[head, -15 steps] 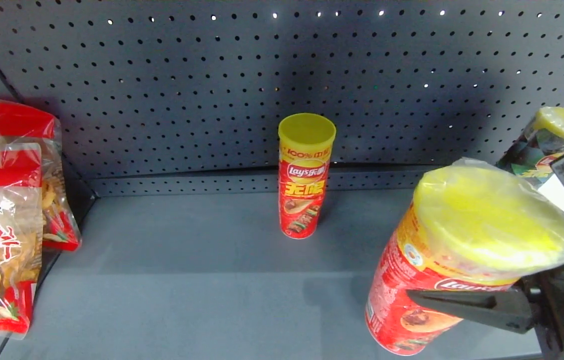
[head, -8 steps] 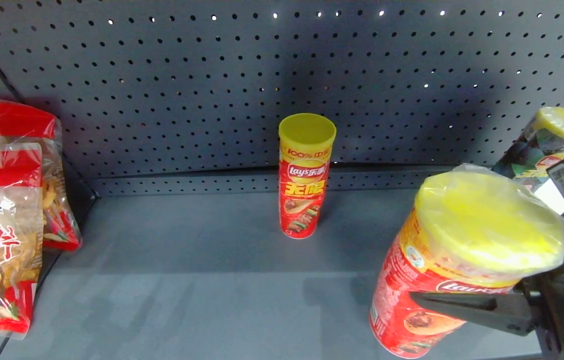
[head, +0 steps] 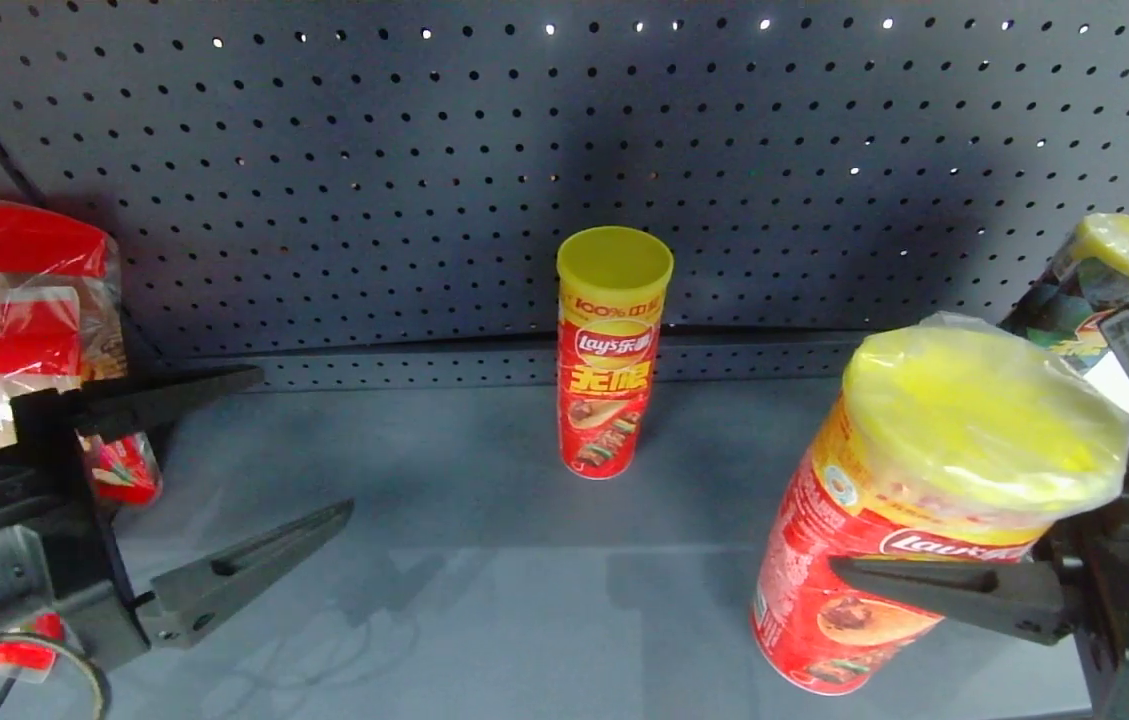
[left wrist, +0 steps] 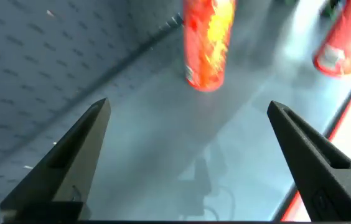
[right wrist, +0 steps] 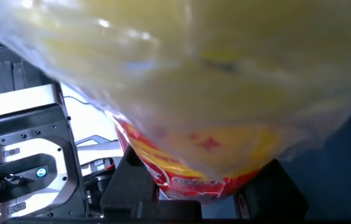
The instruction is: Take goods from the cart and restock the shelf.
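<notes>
Canister of chips (head: pixel 934 500) hung tilted, lid uppermost, in the right gripper (head: pixel 889 560), jaws clamped across its body, over the shelf (head: pixel 484 560) right of the standing can (head: pixel 614 350); left gripper (head: pixel 304 443) gaped wide, empty.

Counted three chip canisters: the gripped canister (head: pixel 824 620), clamped in the right end effector (head: pixel 889 520); the standing canister (head: pixel 612 360), upright, well ahead of the left end effector (head: pixel 304 442) and off to the left of the right one; the dark-labelled canister (head: pixel 1119 255), just behind the right end effector. Counted two end effectors. Made out at least two red snack bags (head: pixel 19 250) just beside the left end effector; could not settle the exact number behind the arm. Counted one shelf (head: pixel 484 580) and one pegboard back panel (head: pixel 374 150).
</notes>
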You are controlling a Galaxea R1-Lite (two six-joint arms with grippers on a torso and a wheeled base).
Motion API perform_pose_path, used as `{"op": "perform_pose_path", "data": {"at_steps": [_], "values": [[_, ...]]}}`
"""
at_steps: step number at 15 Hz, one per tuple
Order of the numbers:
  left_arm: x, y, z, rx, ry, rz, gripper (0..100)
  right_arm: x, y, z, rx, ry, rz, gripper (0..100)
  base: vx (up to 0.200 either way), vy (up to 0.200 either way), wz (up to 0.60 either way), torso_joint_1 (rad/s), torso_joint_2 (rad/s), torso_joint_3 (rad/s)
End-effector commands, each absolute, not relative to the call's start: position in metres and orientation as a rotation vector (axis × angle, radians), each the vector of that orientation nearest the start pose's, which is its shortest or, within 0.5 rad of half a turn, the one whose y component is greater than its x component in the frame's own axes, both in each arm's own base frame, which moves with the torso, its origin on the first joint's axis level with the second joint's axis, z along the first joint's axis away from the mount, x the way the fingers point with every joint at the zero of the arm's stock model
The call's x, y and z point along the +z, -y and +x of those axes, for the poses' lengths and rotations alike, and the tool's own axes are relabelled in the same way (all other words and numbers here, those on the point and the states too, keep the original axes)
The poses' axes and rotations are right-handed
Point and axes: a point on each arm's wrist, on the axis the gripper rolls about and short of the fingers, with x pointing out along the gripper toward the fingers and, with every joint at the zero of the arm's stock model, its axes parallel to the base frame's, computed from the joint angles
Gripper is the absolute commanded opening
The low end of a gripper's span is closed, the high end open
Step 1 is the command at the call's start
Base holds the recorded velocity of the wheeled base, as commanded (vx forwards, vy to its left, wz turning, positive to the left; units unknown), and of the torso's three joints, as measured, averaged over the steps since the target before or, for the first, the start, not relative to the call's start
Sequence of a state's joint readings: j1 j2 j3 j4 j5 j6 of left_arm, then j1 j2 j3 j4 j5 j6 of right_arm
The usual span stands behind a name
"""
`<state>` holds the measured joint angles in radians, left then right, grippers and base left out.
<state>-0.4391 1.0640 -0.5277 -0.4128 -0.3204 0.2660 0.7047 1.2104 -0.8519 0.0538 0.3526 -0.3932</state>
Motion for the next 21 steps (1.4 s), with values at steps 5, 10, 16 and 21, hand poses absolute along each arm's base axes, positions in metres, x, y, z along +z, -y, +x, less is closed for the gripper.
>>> {"op": "perform_pose_path", "data": {"at_steps": [5,10,16,21], "values": [[0.197,0.098,0.162,-0.865,-0.193,0.268,100,0.249,-0.120,0.134,1.099,-0.224,-0.424,0,0.000,0.000,0.00,0.000,0.00,0.000],[0.201,0.102,0.165,-0.958,-0.110,0.250,100,0.250,-0.118,0.135,1.087,-0.222,-0.422,0,0.000,0.000,0.00,0.000,0.00,0.000],[0.159,0.128,0.207,-1.000,-0.045,0.234,100,0.249,-0.120,0.137,1.085,-0.231,-0.423,0,0.000,0.000,0.00,0.000,0.00,0.000],[0.159,0.152,0.252,-0.998,-0.021,0.223,100,0.257,-0.124,0.142,1.080,-0.209,-0.420,0,0.000,0.000,0.00,0.000,0.00,0.000]]}}
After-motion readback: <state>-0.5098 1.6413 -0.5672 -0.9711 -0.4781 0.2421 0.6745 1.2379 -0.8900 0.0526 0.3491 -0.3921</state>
